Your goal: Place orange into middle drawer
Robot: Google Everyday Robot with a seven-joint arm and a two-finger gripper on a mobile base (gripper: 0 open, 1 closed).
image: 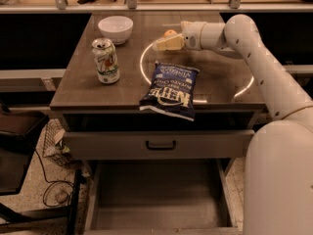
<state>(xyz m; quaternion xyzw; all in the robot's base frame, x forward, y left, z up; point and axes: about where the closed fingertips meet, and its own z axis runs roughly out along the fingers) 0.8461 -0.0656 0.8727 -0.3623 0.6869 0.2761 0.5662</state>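
Observation:
The orange (169, 33) lies on the dark table top, behind the gripper, and only its top shows. My gripper (164, 44) reaches in from the right at the end of the white arm (254, 53). It is low over the table, just in front of the orange. The middle drawer (156, 207) is pulled open below the table, a wide grey tray with a bare floor. Above it is the closed upper drawer front with a black bar handle (160, 144).
A blue chip bag (172, 89) lies at the table's front middle. A soda can (105, 60) stands at the left and a white bowl (115, 29) at the back left. A white ring (195, 72) is marked on the table. A dark chair (14, 155) is at the lower left.

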